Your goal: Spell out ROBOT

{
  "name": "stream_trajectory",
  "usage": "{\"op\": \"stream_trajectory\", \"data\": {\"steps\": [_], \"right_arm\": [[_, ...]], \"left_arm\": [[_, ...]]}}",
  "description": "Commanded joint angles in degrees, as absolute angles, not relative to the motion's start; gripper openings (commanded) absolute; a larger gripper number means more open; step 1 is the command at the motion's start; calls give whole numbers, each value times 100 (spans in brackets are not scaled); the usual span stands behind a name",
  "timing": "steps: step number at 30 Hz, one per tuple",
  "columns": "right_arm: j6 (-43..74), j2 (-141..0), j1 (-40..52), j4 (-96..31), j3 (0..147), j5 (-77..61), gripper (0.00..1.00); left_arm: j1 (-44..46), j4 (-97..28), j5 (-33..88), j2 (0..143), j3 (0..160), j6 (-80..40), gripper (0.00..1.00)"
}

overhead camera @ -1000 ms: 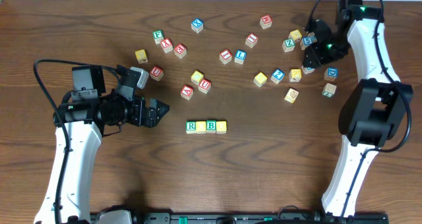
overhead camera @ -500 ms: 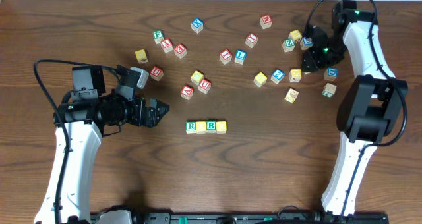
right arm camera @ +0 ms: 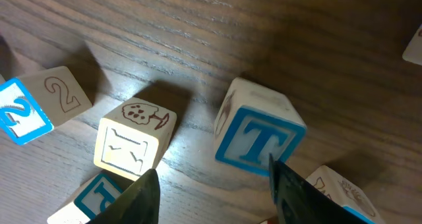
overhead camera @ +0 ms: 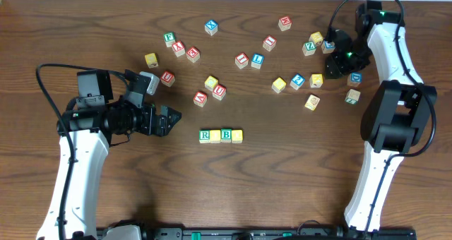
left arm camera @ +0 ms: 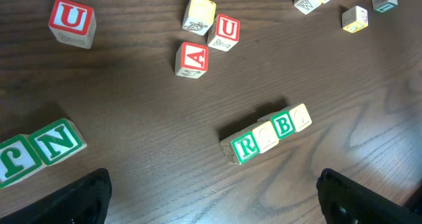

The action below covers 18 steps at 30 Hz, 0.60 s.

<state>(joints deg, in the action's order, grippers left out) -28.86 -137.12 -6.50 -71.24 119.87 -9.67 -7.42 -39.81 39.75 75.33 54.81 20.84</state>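
My right gripper (right arm camera: 212,201) stands partly open and empty, poised just beside the blue-faced wooden T cube (right arm camera: 258,138). My left gripper (left arm camera: 211,207) gapes wide, holding nothing.

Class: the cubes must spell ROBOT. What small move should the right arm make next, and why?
Probably ease the right pincer around the blue T cube and close. The row has only four cubes, R, yellow, B, yellow, so T is missing, and that cube sits just ahead of the open pincer, ungripped.
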Motion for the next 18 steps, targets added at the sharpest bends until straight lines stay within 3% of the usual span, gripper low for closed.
{"op": "stream_trajectory", "data": {"steps": [1,11,18], "right_arm": [[-2860,-13893,-631,-7177,11992,-937,49],[-2858,-13887,-598,-7459,12370,-1031,45],[-2858,-13887,-567,-7852,13242,-1024,48]], "left_arm": [[-770,-3981,3983,7502,5537,2137,98],[-770,-3981,3983,7502,5537,2137,98],[-770,-3981,3983,7502,5537,2137,98]]}}
